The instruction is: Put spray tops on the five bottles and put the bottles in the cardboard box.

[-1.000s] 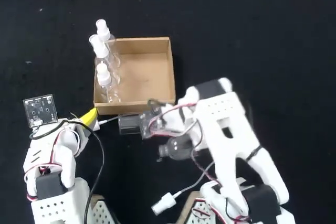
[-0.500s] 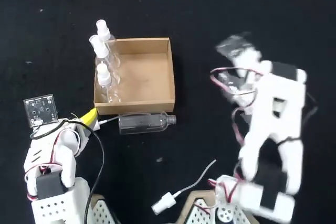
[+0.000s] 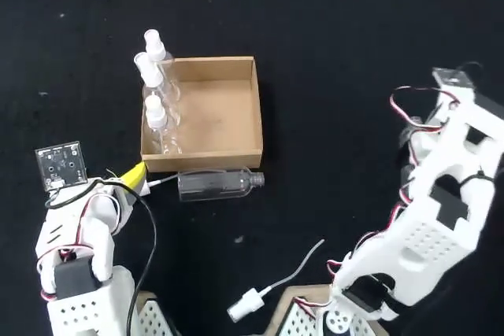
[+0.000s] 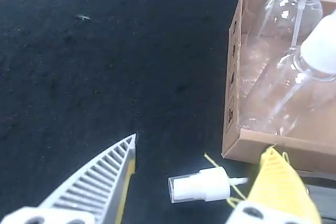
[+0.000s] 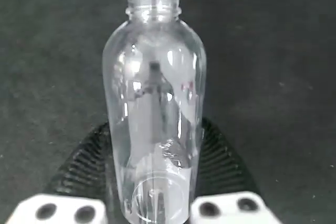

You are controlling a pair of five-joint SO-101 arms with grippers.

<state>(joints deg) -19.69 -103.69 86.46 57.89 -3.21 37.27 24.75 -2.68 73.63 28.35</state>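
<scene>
carrying an uncapped bottle (image 5: 152, 93) away from the cardboard box (image 3: 201, 161), top yet to fit
swinging the right gripper (image 5: 152, 166) out to the table's (image 3: 354, 53) right, jaws clamped on that bottle; leaving a second bottle (image 3: 214, 185) lying just beside the box front; holding the left gripper (image 4: 202, 145) wide open, empty, astride a spray top (image 4: 202, 187); hiding the carried bottle behind the arm (image 3: 429, 218) from above.

Base of bottle (image 5: 153, 93) cut off at edge.

No readable text — only small dark marks (image 4: 231, 78) on the cardboard box (image 4: 252, 141).
</scene>
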